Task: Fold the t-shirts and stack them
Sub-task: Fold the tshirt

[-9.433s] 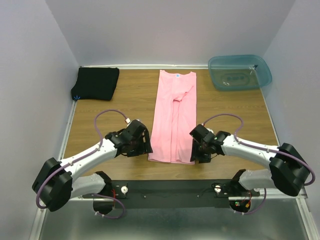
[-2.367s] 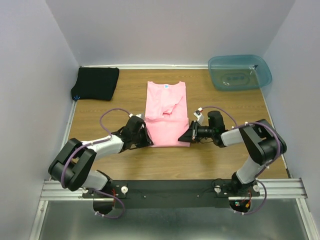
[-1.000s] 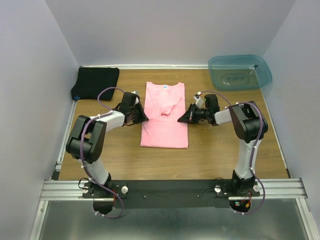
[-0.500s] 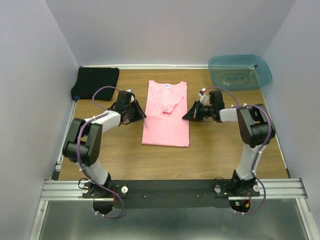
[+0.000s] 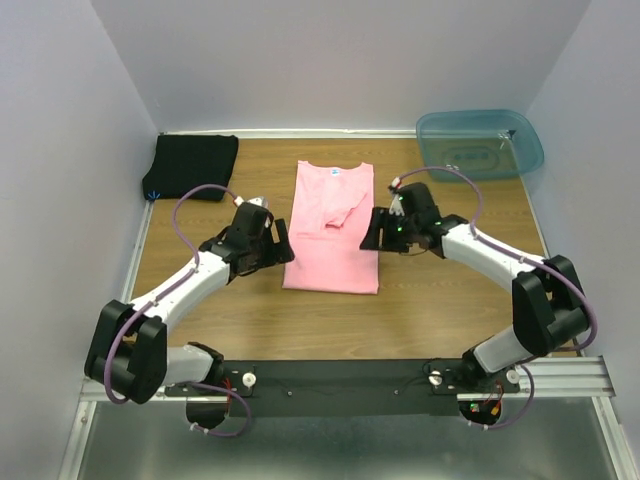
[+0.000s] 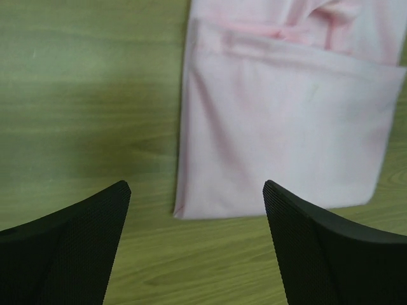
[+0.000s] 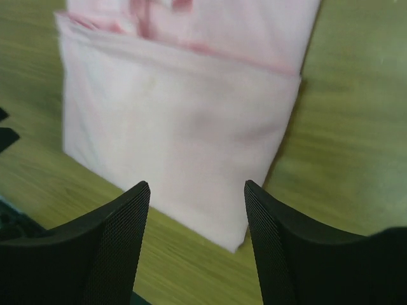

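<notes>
The pink t-shirt (image 5: 333, 228) lies folded into a short rectangle mid-table, collar and blue label at its far end. The black t-shirt (image 5: 193, 165) sits folded in the far left corner. My left gripper (image 5: 281, 246) hovers just off the pink shirt's left edge, open, nothing between its fingers (image 6: 70, 248). In the left wrist view the pink shirt's (image 6: 286, 127) near corner lies ahead of the left gripper (image 6: 197, 254). My right gripper (image 5: 373, 232) hangs open at the shirt's right edge. The right wrist view has the folded pink shirt (image 7: 178, 127) just beyond the empty right gripper (image 7: 197, 248).
A translucent blue-green plastic bin (image 5: 480, 143) stands at the far right corner. Walls close in the table on the left, back and right. The bare wooden tabletop (image 5: 450, 300) shows near the front edge.
Both grippers have gone from shut to open and let go of the pink shirt. Both arms have swung back toward the near edge. The shirt stays folded in half.
</notes>
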Controlling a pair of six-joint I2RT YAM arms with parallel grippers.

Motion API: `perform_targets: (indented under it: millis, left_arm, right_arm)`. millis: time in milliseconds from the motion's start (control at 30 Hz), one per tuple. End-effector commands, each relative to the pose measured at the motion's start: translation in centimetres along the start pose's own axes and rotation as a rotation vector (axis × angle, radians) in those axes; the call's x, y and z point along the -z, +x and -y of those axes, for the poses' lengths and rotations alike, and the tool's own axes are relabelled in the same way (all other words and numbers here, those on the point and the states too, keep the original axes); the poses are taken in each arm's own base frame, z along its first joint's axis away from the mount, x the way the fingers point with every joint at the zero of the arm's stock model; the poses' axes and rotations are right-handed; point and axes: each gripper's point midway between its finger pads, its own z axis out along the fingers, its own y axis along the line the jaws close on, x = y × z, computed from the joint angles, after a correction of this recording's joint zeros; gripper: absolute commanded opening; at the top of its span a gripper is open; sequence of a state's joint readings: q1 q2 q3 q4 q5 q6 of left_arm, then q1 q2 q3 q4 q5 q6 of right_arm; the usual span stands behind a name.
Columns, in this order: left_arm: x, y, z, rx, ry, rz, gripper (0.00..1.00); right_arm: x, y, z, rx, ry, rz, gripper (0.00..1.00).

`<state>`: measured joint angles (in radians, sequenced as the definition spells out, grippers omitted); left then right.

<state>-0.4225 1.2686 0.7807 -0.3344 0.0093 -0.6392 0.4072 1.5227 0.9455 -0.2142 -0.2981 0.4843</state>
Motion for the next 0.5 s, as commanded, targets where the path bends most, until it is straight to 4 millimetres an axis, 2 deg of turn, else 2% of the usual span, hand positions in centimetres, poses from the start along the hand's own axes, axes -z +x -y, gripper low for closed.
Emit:
perform_targets:
  millis: [0, 33, 133, 233, 467]
  left_arm:
    - [0.0, 2.9, -2.9, -0.013, -0.134, -0.06, 0.91]
    - [-0.2, 3.1, -2.8, -0.026, -0.138, -0.07, 0.89]
    - [-0.5, 3.3, -2.4, -0.043, -0.14, -0.073, 0.87]
    - [-0.7, 3.7, -2.2, -0.058, -0.138, -0.087, 0.86]
    - [-0.8, 4.2, -2.4, -0.077, -0.136, -0.092, 0.86]
  right_arm:
    - [1.4, 6.7, 4.0, -0.016, 0.356, -0.144, 0.69]
    - [1.3, 7.7, 3.3, -0.019, 0.373, -0.15, 0.69]
    - [1.3, 10.0, 3.4, -0.038, 0.435, -0.166, 0.66]
    - [1.2, 10.8, 3.3, -0.045, 0.472, -0.16, 0.58]
    - [0.2, 11.6, 3.6, -0.05, 0.519, -0.173, 0.58]
